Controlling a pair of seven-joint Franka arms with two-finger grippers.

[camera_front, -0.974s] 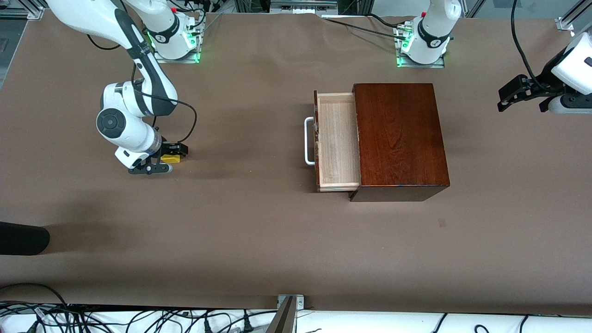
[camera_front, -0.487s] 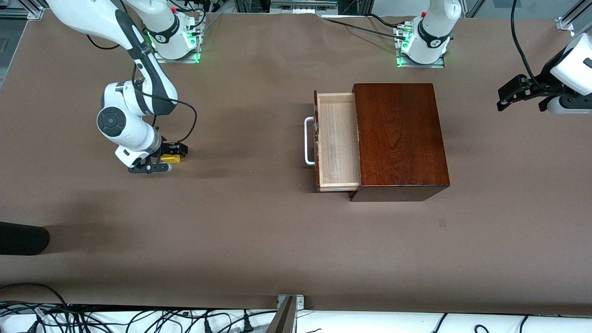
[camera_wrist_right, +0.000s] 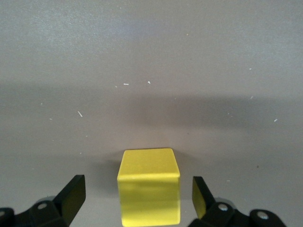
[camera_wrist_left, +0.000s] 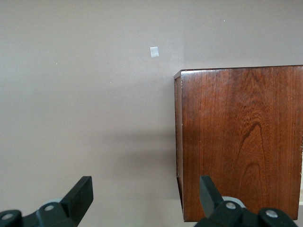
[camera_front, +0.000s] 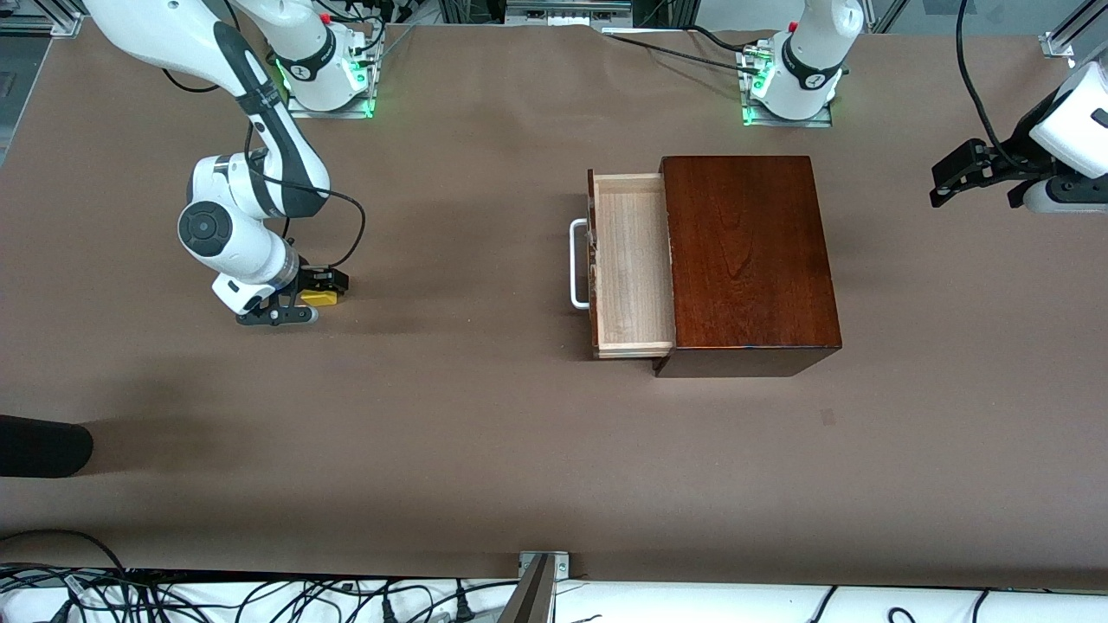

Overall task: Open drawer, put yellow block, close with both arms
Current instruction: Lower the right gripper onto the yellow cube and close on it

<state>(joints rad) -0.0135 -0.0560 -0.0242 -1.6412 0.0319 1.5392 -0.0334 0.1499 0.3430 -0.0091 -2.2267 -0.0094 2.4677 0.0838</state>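
Right hand spread around yellow block, no grip yet.
Your drawer is open; left hand, fingers apart, waits. Placing and closing remain.

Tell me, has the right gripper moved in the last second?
Yes, slightly. The right gripper has drifted a little away from the drawer, toward the right arm's end of the table, and stays open around the yellow block.
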